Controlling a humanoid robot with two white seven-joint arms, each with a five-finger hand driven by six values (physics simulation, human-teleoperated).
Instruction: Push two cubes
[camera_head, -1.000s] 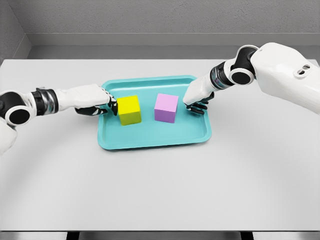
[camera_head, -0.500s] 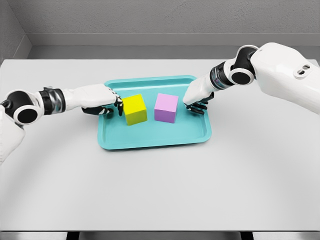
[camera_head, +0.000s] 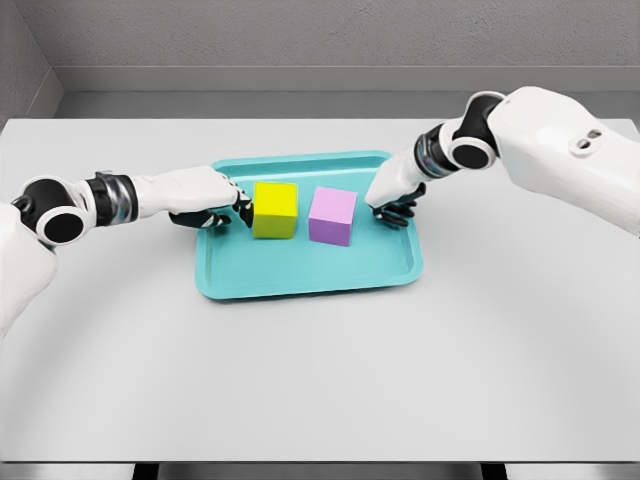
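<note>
A yellow cube (camera_head: 275, 209) and a purple cube (camera_head: 332, 216) stand side by side on a teal tray (camera_head: 300, 275), a narrow gap between them. My left hand (camera_head: 232, 208) reaches in over the tray's left rim, fingers curled, fingertips pressed against the yellow cube's left face. My right hand (camera_head: 392, 210) rests on the tray's right part, fingers curled, a little to the right of the purple cube and apart from it. Neither hand holds anything.
The tray lies in the middle of a grey table (camera_head: 320, 380). A grey wall (camera_head: 300, 40) runs along the table's far edge.
My left hand has moved right and pushed the yellow cube toward the purple cube, turning it a little. The right hand and purple cube have barely moved.
</note>
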